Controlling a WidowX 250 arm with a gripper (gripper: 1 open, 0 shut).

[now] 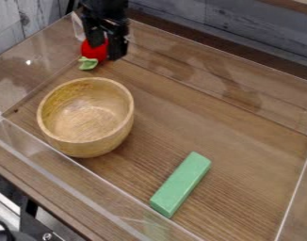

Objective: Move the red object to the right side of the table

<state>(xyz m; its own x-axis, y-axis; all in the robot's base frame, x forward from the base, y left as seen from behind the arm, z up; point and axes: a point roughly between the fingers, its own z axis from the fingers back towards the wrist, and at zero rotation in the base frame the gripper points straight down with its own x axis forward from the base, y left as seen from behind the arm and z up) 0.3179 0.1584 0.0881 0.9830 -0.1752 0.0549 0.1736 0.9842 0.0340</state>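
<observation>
The red object, a small round toy fruit with a green leafy bit at its near end, lies at the far left of the table. My black gripper points straight down right over it, open, with one finger in front of the fruit's upper part and the other to its right. The fingers cover only the upper right of the red part, so I cannot tell whether they touch it.
A wooden bowl stands at the near left. A green rectangular block lies near the front edge. Low clear acrylic walls border the tabletop, and the fruit lies close to the far left corner.
</observation>
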